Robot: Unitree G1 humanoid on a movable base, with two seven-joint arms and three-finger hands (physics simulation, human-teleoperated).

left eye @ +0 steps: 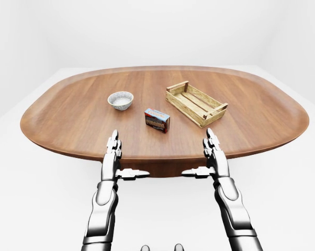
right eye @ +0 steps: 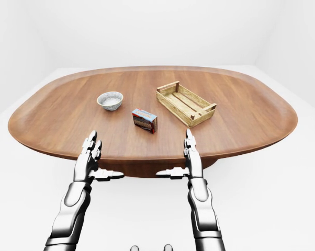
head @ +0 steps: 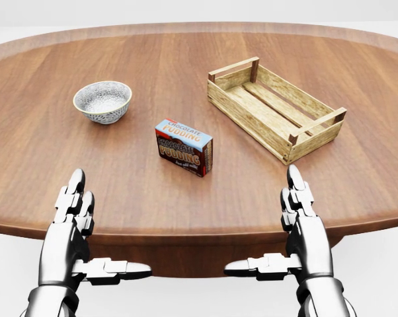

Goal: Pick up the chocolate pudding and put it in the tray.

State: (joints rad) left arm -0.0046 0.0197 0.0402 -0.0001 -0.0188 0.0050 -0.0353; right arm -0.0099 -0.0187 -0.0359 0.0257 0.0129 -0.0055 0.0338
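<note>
Still unreached, the chocolate pudding lay mid-surface beside the tray; both hands, left hand and right hand, hovered open, empty, at the near edge.

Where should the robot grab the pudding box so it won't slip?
Probably from above, with fingers on the two long faces of the chocolate pudding box. It stands on a long edge, turned a bit sideways, with bare table all around. Both the left hand and the right hand are open.
</note>
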